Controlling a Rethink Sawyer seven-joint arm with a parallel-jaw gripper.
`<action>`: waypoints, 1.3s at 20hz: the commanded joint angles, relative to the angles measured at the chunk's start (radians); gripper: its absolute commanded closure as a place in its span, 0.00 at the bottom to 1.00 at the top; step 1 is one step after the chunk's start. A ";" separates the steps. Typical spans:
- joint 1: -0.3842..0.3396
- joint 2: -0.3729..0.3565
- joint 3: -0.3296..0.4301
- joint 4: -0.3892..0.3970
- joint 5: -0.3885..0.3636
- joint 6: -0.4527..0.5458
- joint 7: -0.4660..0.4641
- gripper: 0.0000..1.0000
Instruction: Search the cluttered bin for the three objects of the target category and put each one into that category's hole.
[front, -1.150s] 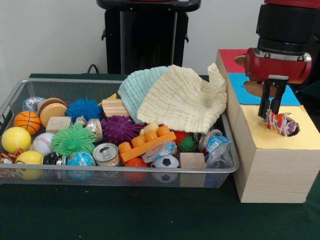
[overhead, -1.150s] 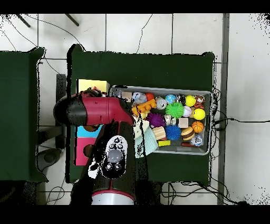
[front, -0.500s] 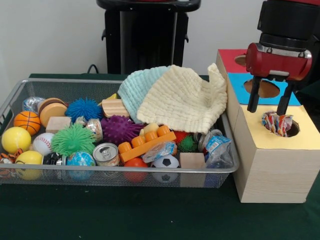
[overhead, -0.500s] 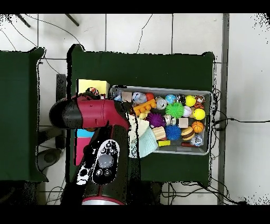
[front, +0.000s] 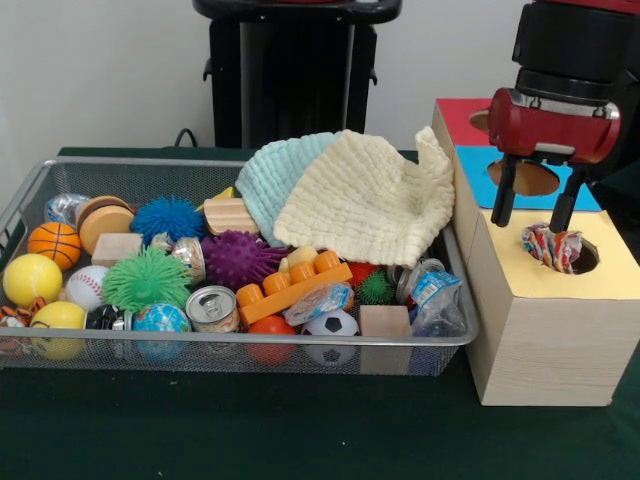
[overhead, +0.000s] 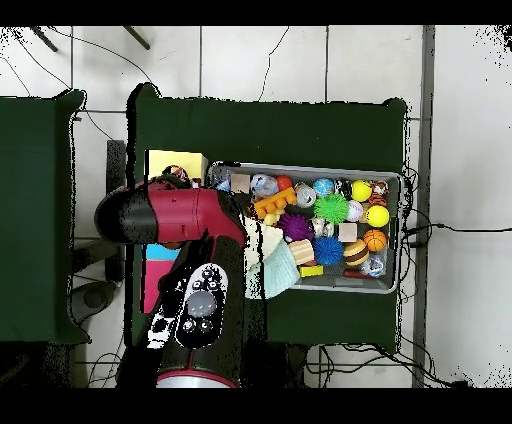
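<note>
Since a second ago the gripper (front: 532, 208) has let go of the crinkly wrapper (front: 553, 247): back then the fingers (front: 502, 203) were pinched down on it right at the yellow hole, and now they're spread wide with nothing between them, hovering just above. Half a second ago it already looked nearly like this, so the gripper has hardly moved since opening.

Going big to small. The arm (overhead: 190, 260) hangs over the sorting box (front: 545, 330) at the end of the bin (front: 230, 350), and in the overhead it covers most of the box. The bin itself looks untouched, same pile: the two cloths (front: 365, 195) draped over the back, spiky balls, sports balls, a small can (front: 211, 307) near the front wall, and more shiny packets like the one by the front right corner (front: 432, 290).

The wrapper is sitting in the mouth of the yellow hole (front: 585, 258), bunched up and poking above the rim, not dropped through as far as I can tell.

My read: one item is delivered, or nearly, if that wrapper doesn't stay stuck. Next would be heading to the bin for another packet.
</note>
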 joint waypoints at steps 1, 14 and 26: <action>-0.042 0.013 0.037 0.033 0.020 0.060 0.158 0.00; -0.060 -0.149 0.039 0.025 0.035 0.257 0.126 0.00; -0.071 -0.146 0.055 0.052 0.031 0.195 0.147 1.00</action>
